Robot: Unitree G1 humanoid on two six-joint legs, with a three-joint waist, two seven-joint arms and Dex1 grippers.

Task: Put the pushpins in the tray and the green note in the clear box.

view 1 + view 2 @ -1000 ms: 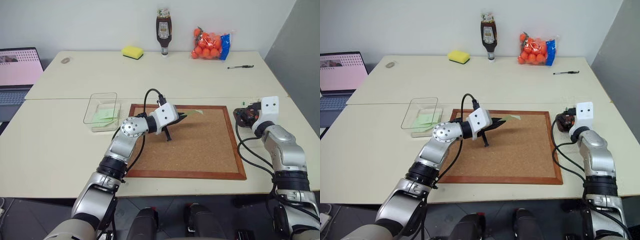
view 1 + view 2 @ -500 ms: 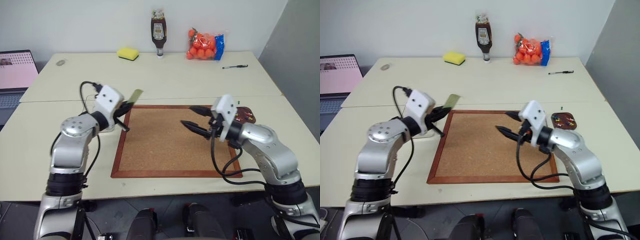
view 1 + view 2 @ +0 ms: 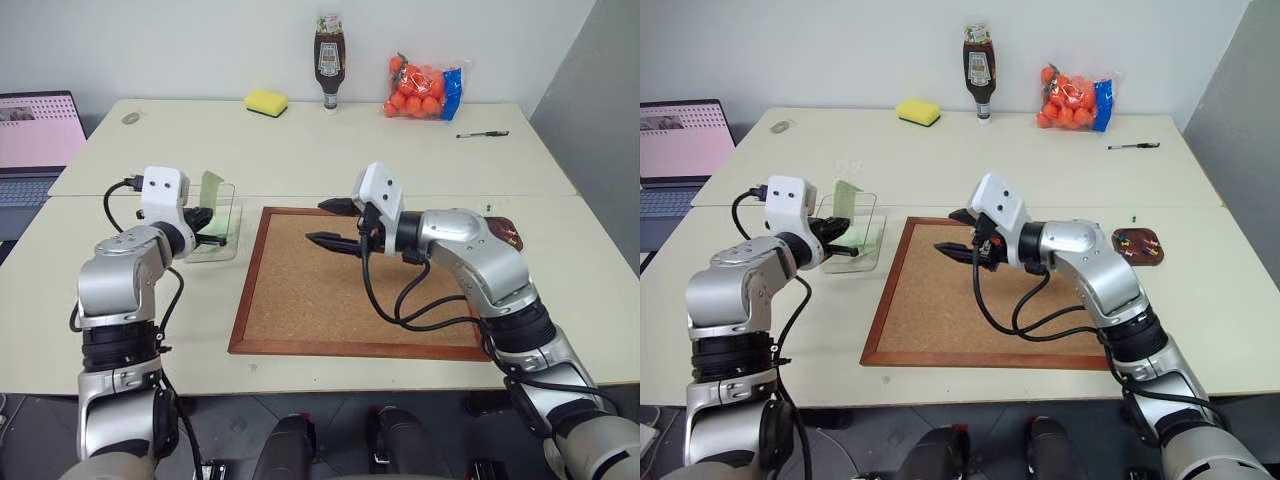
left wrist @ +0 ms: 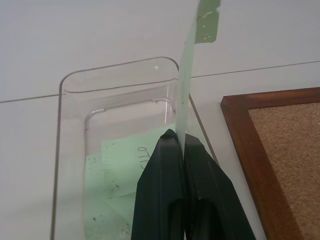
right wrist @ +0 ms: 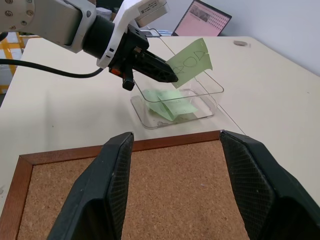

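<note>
My left gripper (image 3: 212, 226) is shut on the green note (image 3: 212, 189), pinching its lower edge so the paper stands upright above the clear box (image 3: 228, 246). Other pale green notes (image 4: 125, 152) lie flat inside the box. The right wrist view shows the same held green note (image 5: 192, 62) over the clear box (image 5: 212, 85). My right gripper (image 3: 320, 222) hangs open and empty over the far left part of the corkboard, pointing toward the box. The brown tray (image 3: 1152, 255) sits right of the board with small coloured pins in it. One tiny green pushpin (image 3: 1135, 217) lies on the table just behind the tray.
The wood-framed corkboard (image 3: 370, 295) covers the middle of the table. A laptop (image 3: 35, 130) stands at the far left. Along the back are a yellow sponge (image 3: 265, 102), a sauce bottle (image 3: 328, 55), a bag of oranges (image 3: 420, 88) and a pen (image 3: 482, 133).
My left gripper carried the green note leftward from over the corkboard to above the clear box. My right gripper swung left from beside the tray to over the corkboard. The camera also shifted.
</note>
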